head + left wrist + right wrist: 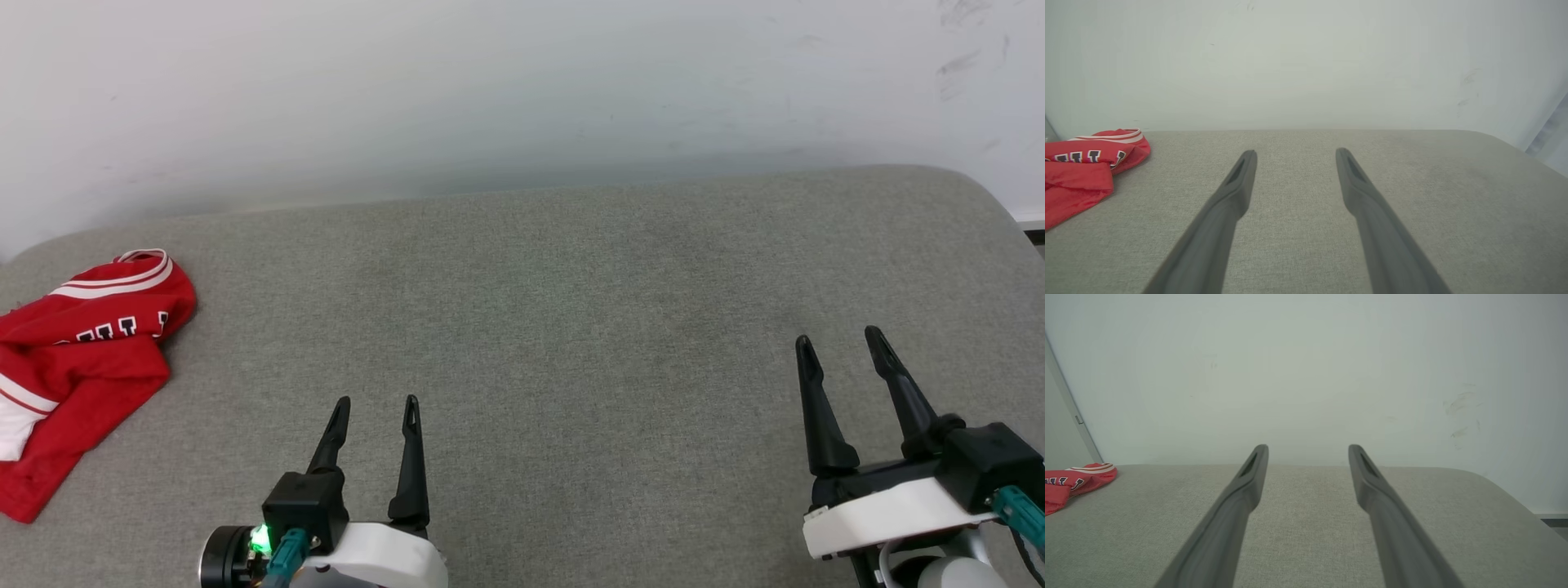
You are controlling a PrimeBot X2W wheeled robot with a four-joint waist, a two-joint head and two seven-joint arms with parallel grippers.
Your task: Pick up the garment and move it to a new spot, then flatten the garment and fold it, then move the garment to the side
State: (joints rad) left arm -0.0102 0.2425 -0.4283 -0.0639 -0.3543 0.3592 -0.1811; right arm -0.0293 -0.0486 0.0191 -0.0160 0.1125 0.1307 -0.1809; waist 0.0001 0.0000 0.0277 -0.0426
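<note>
The crumpled red jersey T-shirt (82, 359) with striped trim is seen on the grey fabric bench (571, 327), well left of the wide-spread, empty left gripper (377, 402) and right gripper (838, 335). Only one bunched layer may be pinched, leaving the rest dragged.

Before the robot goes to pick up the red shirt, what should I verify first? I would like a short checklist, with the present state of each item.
1. Location of the garment known, at the left of the grey surface: ok.
2. The garment lies flat: not ok, it is crumpled.
3. Whole garment in sight: not ok, the head view's left edge cuts it off.
4. Jaws of the left gripper open and empty: ok.
5. Jaws of the right gripper open and empty: ok.
6. Nothing between the left gripper and the garment: ok.
</note>
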